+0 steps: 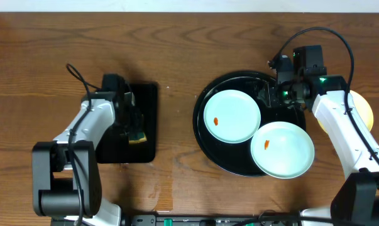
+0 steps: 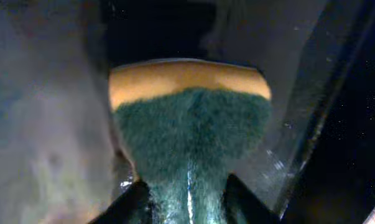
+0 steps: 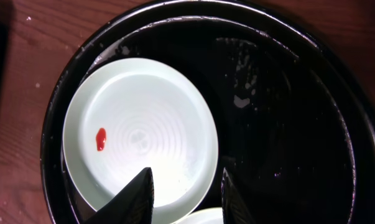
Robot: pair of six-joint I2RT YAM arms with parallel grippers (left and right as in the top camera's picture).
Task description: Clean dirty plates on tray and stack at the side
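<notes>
1. Overhead view: 2 mint-blue dirty plates on the round tray (image 1: 203, 147); upper-left plate (image 1: 236, 110) fully inside the rim, lower-right plate (image 1: 286, 154) overhanging the near rim. 1 orange smear (image 1: 216, 121) on each.
2. Left gripper (image 2: 187, 186): clamped on the sponge (image 2: 190, 118), over the rectangular tray (image 1: 148, 100).
3. Right gripper (image 3: 187, 177): fingers apart, empty, above the round tray at the upper-left plate's edge.
4. Governing relation: both smeared plates to the right of the sponge, well apart from it, table (image 1: 176, 63) between. Upper-left plate nearer the left arm, so likely first for wiping. Right arm nearer both plates for steadying.
5. Yellow plate (image 1: 363, 110): off the tray at far right, mostly hidden by the right arm; smear not readable. Lower-right plate cut off in the right wrist view. Contact between the 2 mint-blue plates visible at the rims.
</notes>
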